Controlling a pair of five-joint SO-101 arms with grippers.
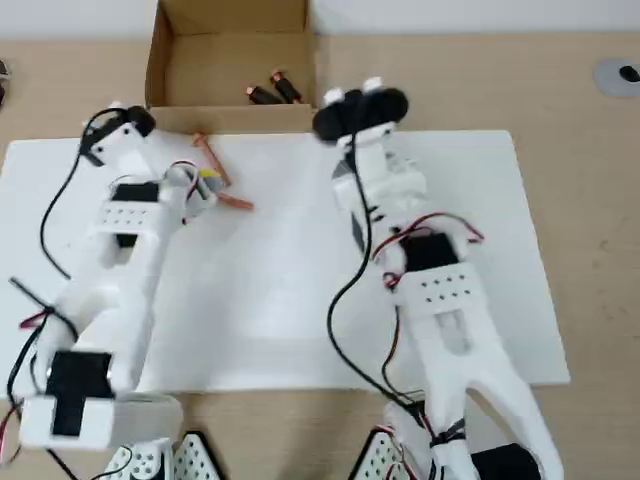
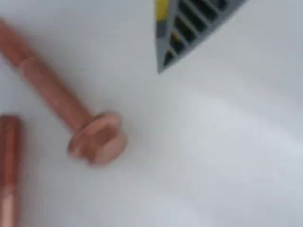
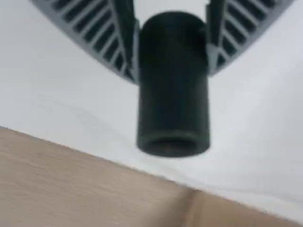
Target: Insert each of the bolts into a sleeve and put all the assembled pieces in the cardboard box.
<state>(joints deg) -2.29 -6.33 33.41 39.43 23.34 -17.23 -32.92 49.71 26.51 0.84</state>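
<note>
On the table (image 1: 585, 160) we see a white mat (image 1: 280, 300) and, at its far edge, the box (image 1: 157, 62) with two assembled pieces (image 1: 274, 91) inside. The right gripper (image 3: 171, 75) is clamped on a black sleeve (image 3: 173, 111), held above the mat's edge near the box. The left gripper (image 1: 198, 186) sits low over the mat just beside a bolt (image 2: 71, 106). A second bolt (image 2: 8, 163) is cut off at the picture's edge. We cannot tell whether the left gripper is open or closed.

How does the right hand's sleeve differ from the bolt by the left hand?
The sleeve is black, the bolt copper. The sleeve is a thick tube, the bolt a thin shank with a flanged head. The right hand clamps the sleeve; the bolt lies on the mat. Both are cylindrical.
</note>
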